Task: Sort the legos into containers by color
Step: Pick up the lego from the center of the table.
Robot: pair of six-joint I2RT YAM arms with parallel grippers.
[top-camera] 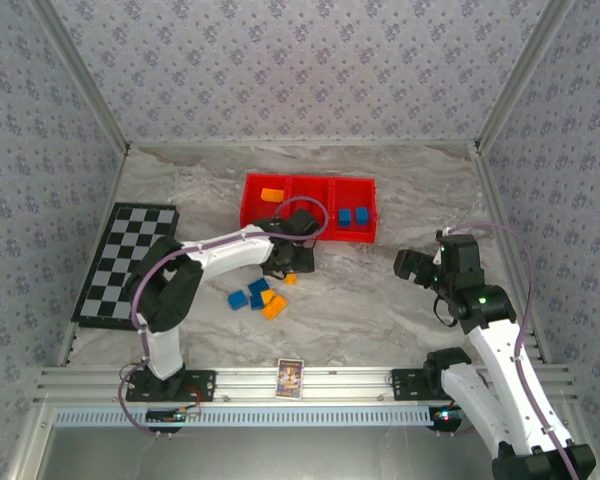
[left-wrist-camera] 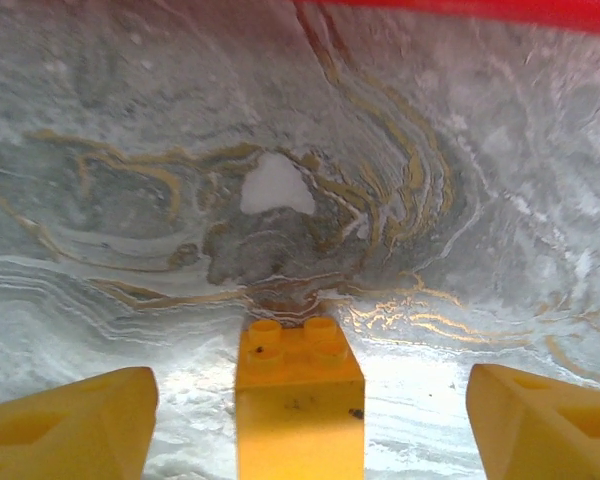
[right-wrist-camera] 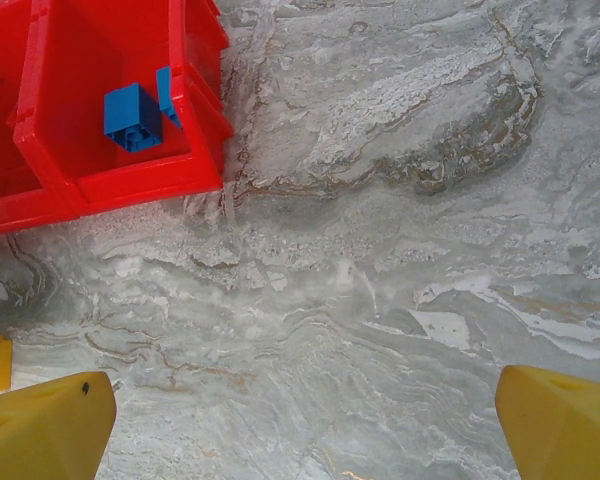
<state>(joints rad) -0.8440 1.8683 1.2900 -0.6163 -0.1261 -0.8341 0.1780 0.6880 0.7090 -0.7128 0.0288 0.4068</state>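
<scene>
Sorting looks early: we see one orange brick (top-camera: 272,194), two blue bricks (top-camera: 345,217) in the tray (top-camera: 352,236), loose legos (top-camera: 274,306) outside; left gripper (left-wrist-camera: 310,380) and right gripper (right-wrist-camera: 305,392) both open.

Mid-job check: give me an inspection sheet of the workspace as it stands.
Surface: marbled table, no spills seen.
Job's things: red tray holds an orange brick in its left compartment and two blue bricks in its right; none seen in the middle. Loose bricks, blue and orange, lie in front of it.
Clutter: checkered board; card.
Grippers: left pincer open, a yellow brick between its fingers, untouched; right pincer open over bare table.
Cables: left cable loops over the tray; right cable follows its arm.
Surroundings: patterned walls, metal rail.
</scene>
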